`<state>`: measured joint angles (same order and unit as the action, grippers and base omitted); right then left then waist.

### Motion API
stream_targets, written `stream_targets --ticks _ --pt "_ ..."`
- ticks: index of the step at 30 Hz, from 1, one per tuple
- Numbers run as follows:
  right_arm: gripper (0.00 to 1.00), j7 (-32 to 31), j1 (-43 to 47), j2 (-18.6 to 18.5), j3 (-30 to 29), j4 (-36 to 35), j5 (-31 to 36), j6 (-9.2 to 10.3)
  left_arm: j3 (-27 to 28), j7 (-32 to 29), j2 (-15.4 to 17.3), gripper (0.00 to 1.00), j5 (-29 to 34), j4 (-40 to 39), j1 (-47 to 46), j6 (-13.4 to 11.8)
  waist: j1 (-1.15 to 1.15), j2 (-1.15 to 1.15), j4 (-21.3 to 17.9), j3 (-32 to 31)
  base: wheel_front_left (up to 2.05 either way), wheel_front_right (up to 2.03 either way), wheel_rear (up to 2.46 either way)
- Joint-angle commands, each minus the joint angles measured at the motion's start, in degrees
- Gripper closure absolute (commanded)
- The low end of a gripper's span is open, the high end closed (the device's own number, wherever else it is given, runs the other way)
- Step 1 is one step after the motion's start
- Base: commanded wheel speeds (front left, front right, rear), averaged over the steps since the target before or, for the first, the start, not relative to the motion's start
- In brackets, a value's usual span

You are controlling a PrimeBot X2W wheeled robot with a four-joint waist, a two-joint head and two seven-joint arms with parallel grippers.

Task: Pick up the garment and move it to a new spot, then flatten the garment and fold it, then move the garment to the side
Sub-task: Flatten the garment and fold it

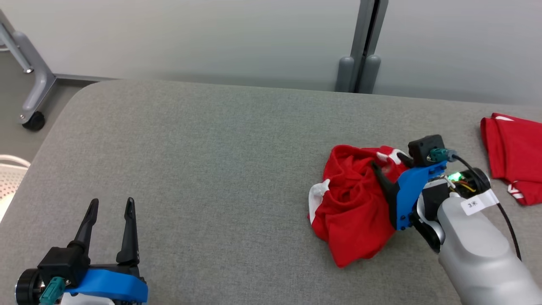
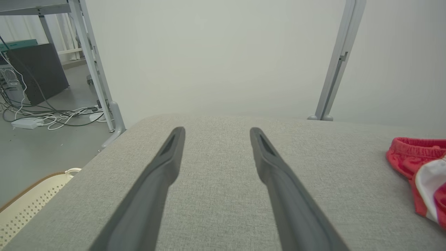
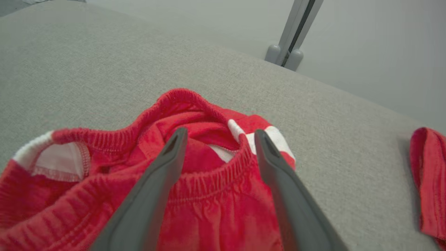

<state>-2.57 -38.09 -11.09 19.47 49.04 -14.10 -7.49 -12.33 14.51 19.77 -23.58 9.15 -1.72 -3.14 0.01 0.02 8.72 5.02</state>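
Observation:
The garment [image 1: 351, 207] is a crumpled heap of red cloth with white trim and an elastic waistband, lying right of centre on the grey padded table [image 1: 203, 144]. My right gripper [image 1: 387, 162] hangs open just over the heap's right side, tilted down onto it. In the right wrist view its fingers [image 3: 219, 132] straddle the waistband of the garment [image 3: 216, 209] without pinching it. My left gripper [image 1: 112, 201] stands open at the near left, over bare table. The left wrist view has that gripper [image 2: 216, 129] empty and an edge of the garment [image 2: 411, 157] at far right.
A second red cloth [image 1: 514, 156], lying flatter, rests at the table's right edge, also in the right wrist view [image 3: 428, 174]. A white perforated basket [image 1: 8, 178] sits off the table's left side. A wheeled grey frame [image 1: 34, 84] and a grey post [image 1: 362, 55] stand behind.

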Motion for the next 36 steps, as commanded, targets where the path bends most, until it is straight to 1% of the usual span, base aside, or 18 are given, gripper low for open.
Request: stream_targets --ticks 1,4,5,6,7,10,13,16,19,21,24,25,26,27,31,36 --pt "0.0 -0.5 -1.2 0.3 0.6 2.0 -0.8 -0.01 -0.1 0.3 -0.1 0.0 0.3 0.2 -1.1 0.2 -0.01 -0.02 0.6 0.7 0.0 0.0 0.0" --pt "0.0 -0.7 -2.8 0.8 1.7 6.8 -1.9 -0.01 -0.1 0.4 -0.5 0.0 0.5 0.8 -1.4 0.4 -0.01 -0.02 0.9 1.0 0.0 0.0 0.0" --pt "0.57 -0.7 -2.9 1.2 2.1 8.1 -2.5 -0.01 -0.1 0.5 -0.6 0.0 0.5 0.9 -1.6 0.4 -0.01 -0.02 0.9 1.0 0.0 0.0 0.0" --pt "0.84 -0.4 -3.1 1.4 2.1 9.0 -3.5 -0.01 0.0 0.5 -0.7 0.0 0.5 1.1 -1.7 0.4 -0.01 -0.02 0.8 1.0 0.0 0.0 0.0" --pt "1.0 -0.1 -3.4 1.3 2.1 9.9 -4.2 -0.01 0.1 0.5 -0.8 0.0 0.6 1.2 -1.8 0.4 -0.01 -0.02 0.7 0.9 0.0 0.0 0.0" --pt "1.0 1.9 -4.0 1.2 2.9 11.7 -5.4 -0.01 0.4 0.6 -1.0 0.0 0.7 1.6 -1.8 0.4 -0.01 -0.02 0.3 0.4 0.0 0.0 0.0" --pt "1.0 6.2 -4.0 1.6 3.0 11.5 -7.1 -0.01 0.7 0.7 -1.1 0.0 0.8 1.7 -1.3 0.5 -0.01 -0.02 0.0 -0.4 0.0 0.0 0.0" --pt "1.0 10.5 -3.1 3.0 4.4 9.5 -8.9 -0.01 1.1 0.7 -1.2 0.0 0.9 1.7 -0.5 0.5 -0.01 -0.02 -0.4 -1.2 0.0 0.0 0.0" --pt "1.0 13.1 -1.7 4.5 6.4 6.3 -11.8 -0.01 1.5 0.7 -1.3 0.0 0.9 1.8 0.4 0.4 -0.01 -0.02 -0.8 -2.3 0.0 0.0 0.0" --pt "1.0 13.5 -0.6 4.6 7.7 4.5 -13.4 -0.01 1.7 0.7 -1.3 0.0 1.0 1.6 0.7 0.3 -0.01 -0.02 -1.1 -2.7 0.0 0.0 0.0" --pt "1.0 14.0 0.5 3.4 9.3 2.2 -15.2 -0.01 1.9 0.7 -1.4 0.0 0.9 1.3 1.6 0.3 -0.01 -0.02 -1.4 -3.4 0.0 0.0 0.0" --pt "0.83 14.4 0.9 3.1 9.5 1.4 -15.5 -0.01 2.0 0.7 -1.4 0.0 1.0 1.2 1.8 0.3 -0.01 -0.02 -1.5 -3.6 0.0 0.0 0.0" --pt "0.47 15.0 1.6 2.8 9.6 0.5 -15.9 -0.01 2.2 0.7 -1.5 0.0 1.0 1.0 1.9 0.2 -0.01 -0.02 -1.7 -3.8 0.0 0.0 0.0" --pt "0.0 15.4 2.4 2.4 9.5 -0.4 -16.4 -0.02 2.4 0.7 -1.5 0.0 0.9 0.8 2.2 0.1 -0.01 -0.02 -1.9 -4.1 0.0 0.0 0.0" --pt "0.0 17.1 6.1 -0.5 7.0 -3.9 -17.1 -0.01 3.3 0.7 -1.4 0.0 0.9 0.5 3.6 -0.2 -0.01 -0.02 -2.8 -5.3 0.0 0.0 0.0" --pt "0.0 17.8 12.2 -4.3 0.6 -9.9 -14.4 -0.01 4.4 0.7 -1.1 0.0 0.8 -0.3 5.5 -0.6 -0.01 -0.02 -4.3 -6.2 0.0 0.0 0.0"
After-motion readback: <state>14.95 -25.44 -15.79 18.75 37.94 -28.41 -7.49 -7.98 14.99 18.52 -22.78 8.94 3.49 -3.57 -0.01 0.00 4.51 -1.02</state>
